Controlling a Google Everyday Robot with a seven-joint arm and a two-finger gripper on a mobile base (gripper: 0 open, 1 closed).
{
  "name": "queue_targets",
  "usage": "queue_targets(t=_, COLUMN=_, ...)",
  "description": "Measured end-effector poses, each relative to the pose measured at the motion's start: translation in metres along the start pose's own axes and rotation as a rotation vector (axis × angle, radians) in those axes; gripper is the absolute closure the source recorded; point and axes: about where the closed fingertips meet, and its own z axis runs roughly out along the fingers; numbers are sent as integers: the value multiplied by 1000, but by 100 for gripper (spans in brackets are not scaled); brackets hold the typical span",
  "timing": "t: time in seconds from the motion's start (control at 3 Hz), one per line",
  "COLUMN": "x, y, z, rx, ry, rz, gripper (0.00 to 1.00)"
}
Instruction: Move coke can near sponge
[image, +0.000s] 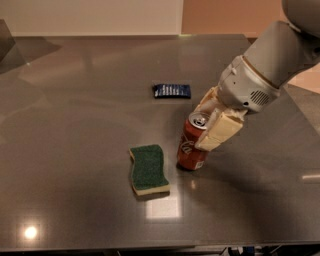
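The coke can (191, 148) is red with white script and a silver top. It is held slightly tilted just above the grey table (75, 115), just right of the sponge (148, 169). The sponge has a dark green top and a pale yellow base and lies flat near the table's front middle. My gripper (209, 123) reaches in from the upper right and is shut on the can's upper part, with its cream fingers (220, 131) on either side of the can. A narrow gap separates the can from the sponge.
A flat dark blue packet (172, 90) lies behind the can toward the table's middle. The white arm (265, 70) slants in from the upper right corner. The table's right edge (300, 100) runs under the arm.
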Motion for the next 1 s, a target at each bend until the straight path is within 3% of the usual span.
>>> queue_targets(t=0.33, x=-7, y=7, z=16, rx=-28, ry=31, rz=-31, gripper=82)
queue_targets(t=1.0, x=-11, y=8, z=24, rx=-40, ry=44, rz=-49, gripper=36)
